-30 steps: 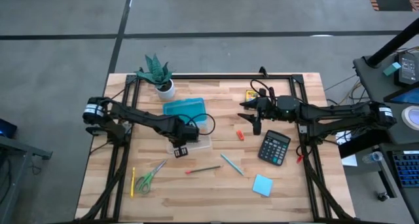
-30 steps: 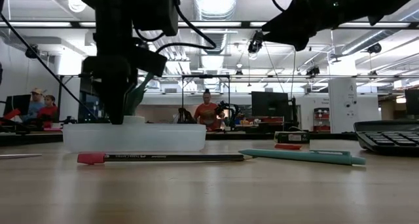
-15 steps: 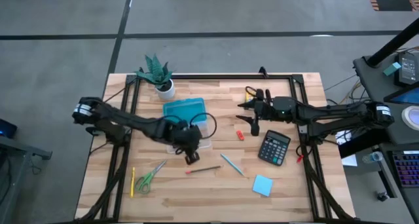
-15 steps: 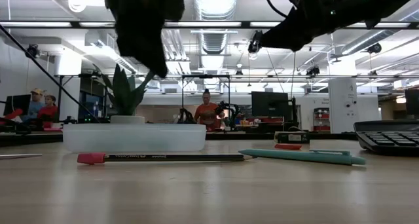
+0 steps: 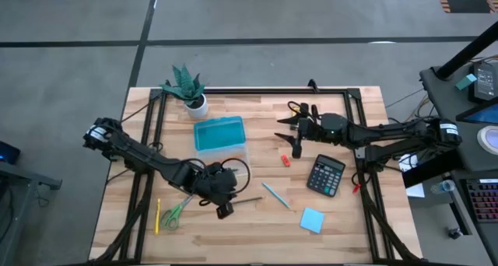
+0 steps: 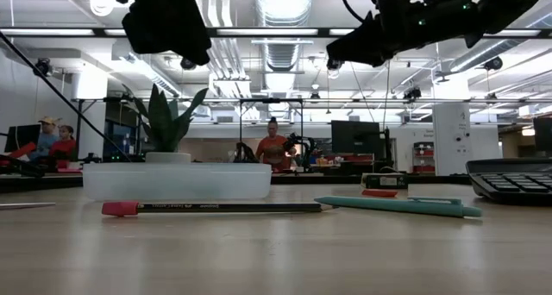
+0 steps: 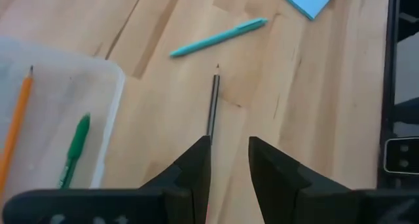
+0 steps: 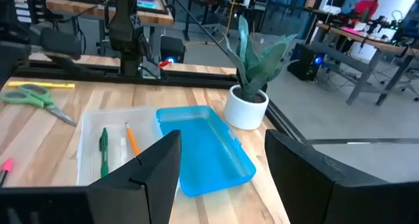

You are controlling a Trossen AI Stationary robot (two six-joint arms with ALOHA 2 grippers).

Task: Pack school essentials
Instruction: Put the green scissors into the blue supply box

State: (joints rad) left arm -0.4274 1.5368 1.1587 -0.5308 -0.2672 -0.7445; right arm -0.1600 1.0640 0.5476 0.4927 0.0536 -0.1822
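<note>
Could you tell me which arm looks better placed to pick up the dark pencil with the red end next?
Probably the left. Its pincer hangs open right over the dark pencil, beside the clear box. The right pincer is farther off, near the calculator.

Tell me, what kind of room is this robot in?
Probably a big workshop or robotics lab. Past the wooden table the low view shows bare ceiling ducts, benches with a computer monitor, and a person at work far off.

Bright, even overhead ceiling light (glaring in the low view) leaves soft shadows and blurred near tabletop.
</note>
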